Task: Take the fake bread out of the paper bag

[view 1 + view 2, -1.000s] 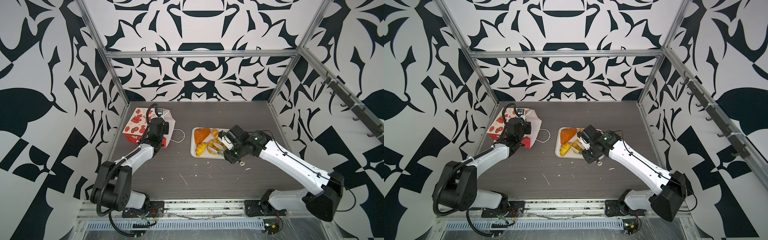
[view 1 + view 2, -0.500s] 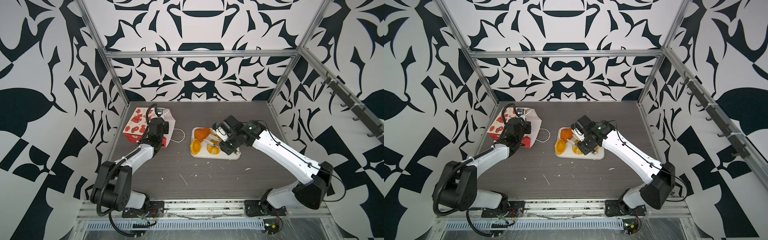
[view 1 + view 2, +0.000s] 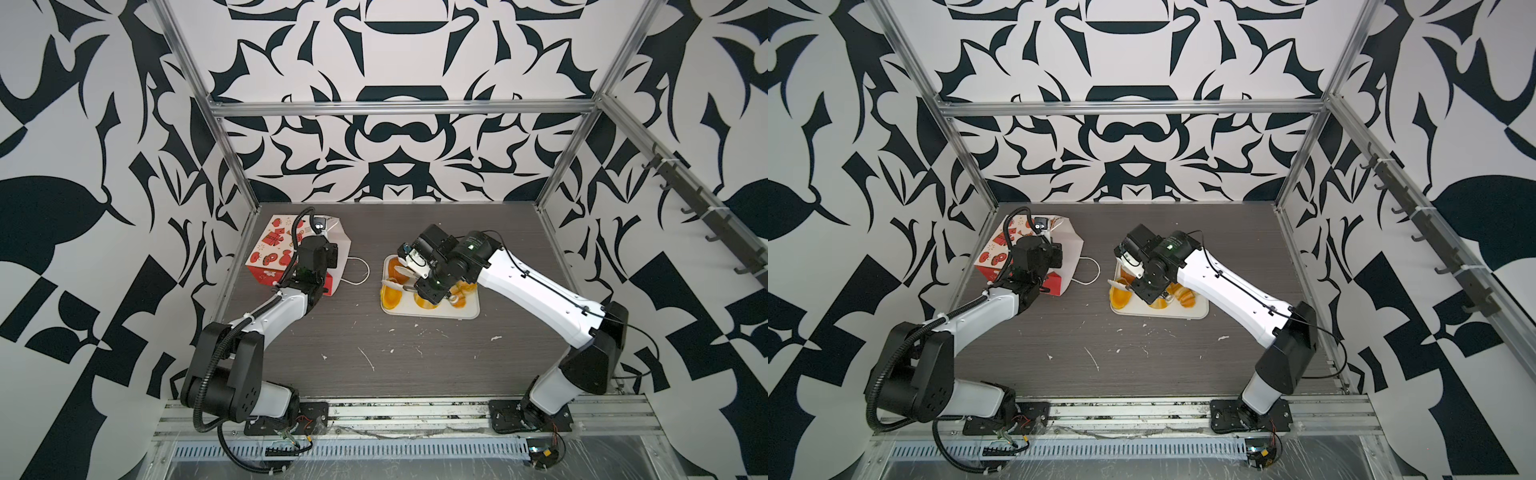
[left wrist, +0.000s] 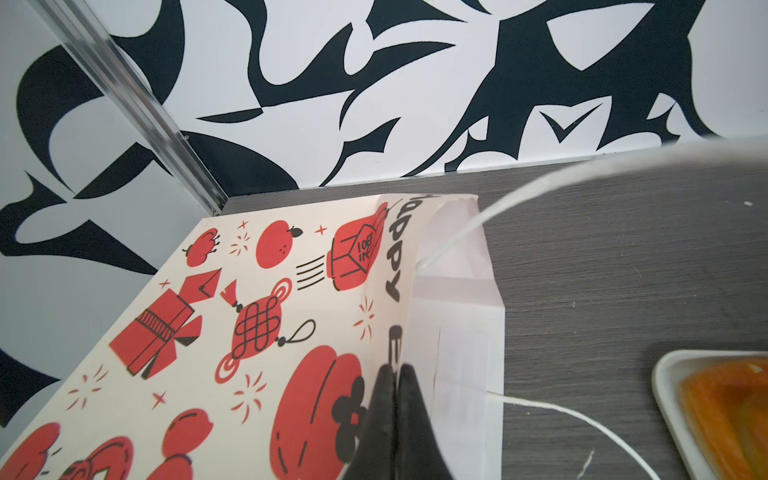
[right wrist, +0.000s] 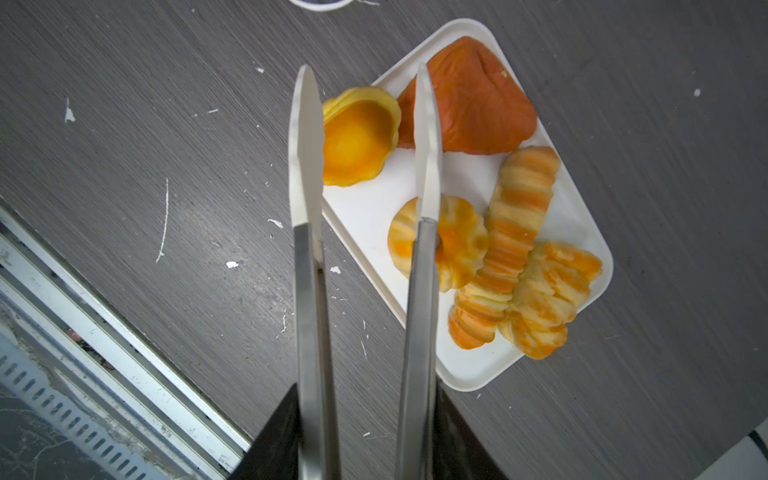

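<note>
The paper bag lies on its side at the back left, its mouth and a white cord handle facing the tray. My left gripper is shut on the upper edge of the mouth. The fake bread lies on the white tray: a cup-shaped tart, a brown-orange triangle, a ring bun, a long twist and a striped roll. My right gripper holds metal tongs. Their white tips stand apart above the tart, holding nothing.
The tray sits mid-table, right of the bag. White crumbs and scratches dot the dark tabletop. Patterned walls with metal posts close in the left, back and right. A metal rail runs along the front edge.
My right arm has swung back and left over the tray, and the tongs' tips have spread apart over the tart. The left gripper and the bag have not moved.
</note>
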`<action>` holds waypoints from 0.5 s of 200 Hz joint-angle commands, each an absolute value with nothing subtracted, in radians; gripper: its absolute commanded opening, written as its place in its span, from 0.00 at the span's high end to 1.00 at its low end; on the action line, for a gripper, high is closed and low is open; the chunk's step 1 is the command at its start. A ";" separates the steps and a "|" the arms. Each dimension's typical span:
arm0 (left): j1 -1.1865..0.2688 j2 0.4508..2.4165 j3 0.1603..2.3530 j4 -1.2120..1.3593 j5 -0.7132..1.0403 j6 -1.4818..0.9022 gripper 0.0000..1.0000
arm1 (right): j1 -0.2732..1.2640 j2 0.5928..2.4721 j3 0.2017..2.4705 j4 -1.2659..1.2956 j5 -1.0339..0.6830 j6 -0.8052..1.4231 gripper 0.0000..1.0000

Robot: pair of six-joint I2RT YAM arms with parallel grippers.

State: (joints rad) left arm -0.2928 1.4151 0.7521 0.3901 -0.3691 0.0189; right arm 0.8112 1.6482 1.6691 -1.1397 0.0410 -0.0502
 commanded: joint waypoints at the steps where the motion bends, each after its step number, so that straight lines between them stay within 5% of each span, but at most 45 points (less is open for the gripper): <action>1: -0.287 1.388 0.717 0.428 -0.376 0.018 1.00 | 0.810 1.681 1.758 -1.205 0.057 -0.055 0.51; 100: -0.250 1.356 0.673 0.472 -0.337 -0.018 1.00 | 0.856 1.967 2.101 -1.355 0.080 -0.060 0.49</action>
